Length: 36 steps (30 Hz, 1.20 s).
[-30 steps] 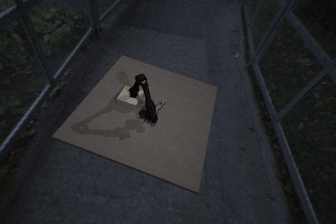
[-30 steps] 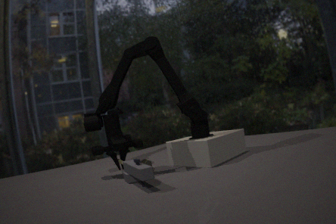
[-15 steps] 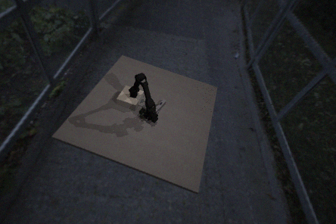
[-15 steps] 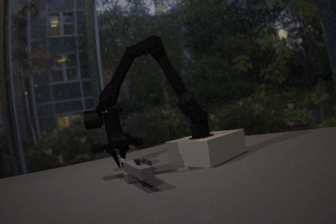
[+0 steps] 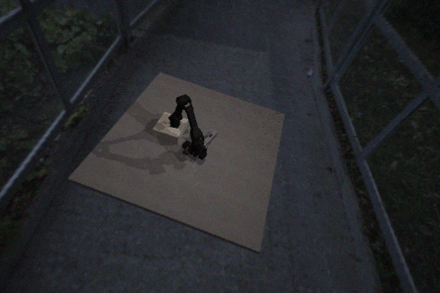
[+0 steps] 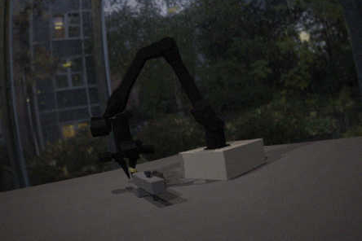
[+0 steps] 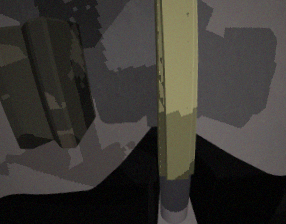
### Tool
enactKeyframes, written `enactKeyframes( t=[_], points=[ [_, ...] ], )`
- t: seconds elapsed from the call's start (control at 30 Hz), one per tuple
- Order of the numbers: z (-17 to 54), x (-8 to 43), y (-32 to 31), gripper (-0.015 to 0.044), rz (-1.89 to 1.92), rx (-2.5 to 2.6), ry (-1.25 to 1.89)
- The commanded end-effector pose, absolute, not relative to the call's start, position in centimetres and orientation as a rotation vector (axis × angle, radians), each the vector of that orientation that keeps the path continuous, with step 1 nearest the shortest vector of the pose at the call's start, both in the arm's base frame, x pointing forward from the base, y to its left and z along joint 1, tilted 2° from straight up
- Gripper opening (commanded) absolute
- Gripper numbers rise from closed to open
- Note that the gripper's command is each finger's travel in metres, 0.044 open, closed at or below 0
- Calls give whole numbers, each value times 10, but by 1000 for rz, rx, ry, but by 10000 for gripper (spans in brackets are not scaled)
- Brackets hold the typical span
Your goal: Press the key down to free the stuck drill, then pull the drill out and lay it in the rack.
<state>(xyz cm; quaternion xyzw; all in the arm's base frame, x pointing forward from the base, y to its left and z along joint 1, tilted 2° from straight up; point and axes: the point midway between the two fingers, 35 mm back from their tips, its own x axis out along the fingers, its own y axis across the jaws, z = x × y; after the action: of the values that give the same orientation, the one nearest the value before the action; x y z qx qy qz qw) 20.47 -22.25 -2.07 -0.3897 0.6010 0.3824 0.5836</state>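
Note:
My gripper (image 5: 194, 156) (image 6: 131, 176) (image 7: 166, 132) is shut on the drill, a long yellow bar (image 6: 133, 169) (image 7: 178, 75) with a grey end. In the wrist view it runs upright between the fingertips and out of the top edge. In the exterior view the fingertips are at the left end of a grey block (image 6: 150, 185); whether the drill is still in it cannot be told. A small dark blue piece (image 6: 147, 173), perhaps the key, stands on the block. A dark olive block (image 7: 56, 85) with angled faces, possibly the rack, lies left of the drill.
The arm's pale box base (image 5: 166, 127) (image 6: 204, 164) stands behind the grey block. A narrow light grey part (image 5: 211, 136) shows beside the gripper in the top view. All stand on a square brown board (image 5: 233, 185). Shadows blur the outlines.

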Motion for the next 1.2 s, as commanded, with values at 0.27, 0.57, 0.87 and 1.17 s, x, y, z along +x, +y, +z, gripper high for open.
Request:
enactKeyframes(
  t=[0.27, 0.57, 0.87, 1.17],
  points=[
    [-14, 205, -222, 0, 887, -911, 1405],
    [-10, 204, -220, 0, 887, -910, 1405],
    [-6, 204, -219, 0, 887, -910, 1405],
    [-3, 203, -219, 0, 887, -910, 1405]
  ],
)
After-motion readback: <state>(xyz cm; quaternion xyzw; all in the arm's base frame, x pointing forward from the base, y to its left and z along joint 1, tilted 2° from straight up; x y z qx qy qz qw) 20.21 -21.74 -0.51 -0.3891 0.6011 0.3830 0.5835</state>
